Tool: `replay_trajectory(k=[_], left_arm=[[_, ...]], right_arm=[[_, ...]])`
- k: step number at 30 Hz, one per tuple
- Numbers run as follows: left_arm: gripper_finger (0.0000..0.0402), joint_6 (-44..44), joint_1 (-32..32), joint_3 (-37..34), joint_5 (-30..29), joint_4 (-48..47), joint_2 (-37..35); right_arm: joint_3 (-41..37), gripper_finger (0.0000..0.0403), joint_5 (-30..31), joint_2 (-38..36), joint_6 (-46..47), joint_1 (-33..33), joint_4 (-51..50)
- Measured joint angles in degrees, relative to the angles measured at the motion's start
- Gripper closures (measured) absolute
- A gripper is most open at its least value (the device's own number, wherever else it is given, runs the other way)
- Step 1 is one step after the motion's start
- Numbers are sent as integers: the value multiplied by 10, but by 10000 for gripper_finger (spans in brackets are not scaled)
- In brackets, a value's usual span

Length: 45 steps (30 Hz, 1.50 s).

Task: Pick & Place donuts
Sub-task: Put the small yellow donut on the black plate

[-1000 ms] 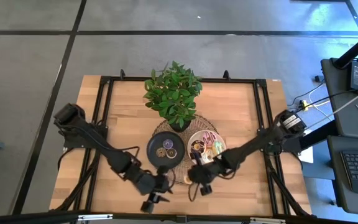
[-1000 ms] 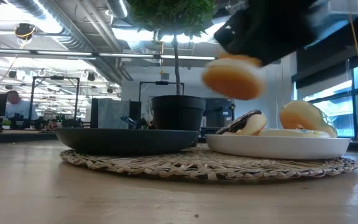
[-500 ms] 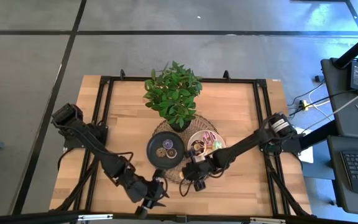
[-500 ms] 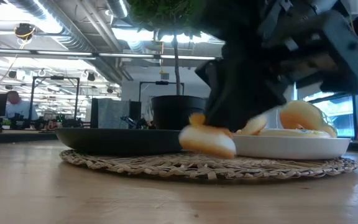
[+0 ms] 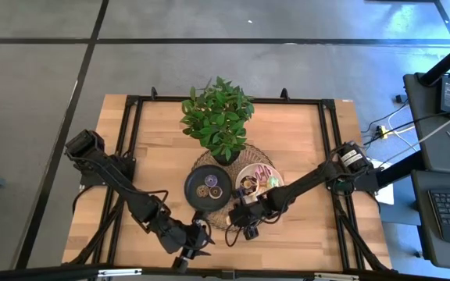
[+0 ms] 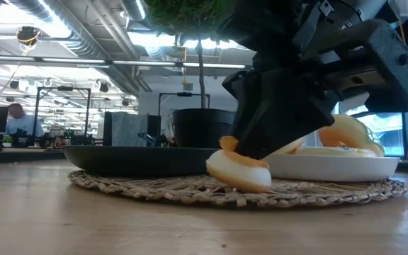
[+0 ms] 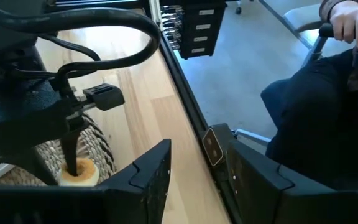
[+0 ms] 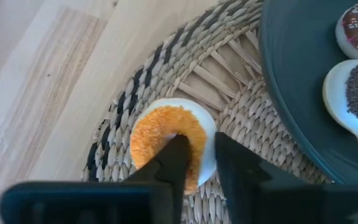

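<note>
The donuts sit in three spots when seen from above: three on the black plate [image 5: 196, 187], a few on the white plate [image 5: 243, 173], and one down on the woven mat [image 5: 222, 222] near the front of the worktop [image 5: 155, 148]. The right pincer [image 5: 241, 222] is low over that mat. The left pincer [image 5: 197, 243] waits by the front edge of the worktop. A leafy plant [image 5: 218, 117] stands behind the plates.

From table height, an orange donut [image 6: 239, 169] lies tilted on the mat, between the black plate and the white plate. The dark right pincer comes down onto it from above.

The left wrist view shows its own pincer [image 7: 197, 180] partly open with nothing in it. A person in dark clothes [image 7: 328, 106] is beside the worktop.

The right wrist view shows the right pincer [image 8: 196, 165] opening around the orange donut's ring, one finger [image 8: 176, 158] in the hole and one outside. Two of the donuts [image 8: 353, 93] on the black plate show close by.
</note>
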Motion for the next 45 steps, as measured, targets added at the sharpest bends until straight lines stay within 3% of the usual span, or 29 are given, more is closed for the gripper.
replay_trajectory(k=[9, 21, 26, 32, 38, 45], left_arm=[[253, 38, 3, 0, -15, 0, 0], [252, 45, 6, 0, -42, 5, 9], [253, 62, 19, 0, -65, 4, 28], [249, 89, 47, 0, -86, 88, 74], [254, 95, 73, 0, -67, 139, 113], [263, 103, 105, 0, -44, 131, 135]], right_arm=[[14, 235, 5, -9, 15, 0, -24], [77, 229, 8, -35, 31, 12, -201], [34, 229, 35, -111, 84, 51, -229], [-56, 229, 169, -235, 171, 115, -224], [-140, 230, 260, -329, 233, 157, -194], [-210, 230, 275, -357, 240, 160, -126]])
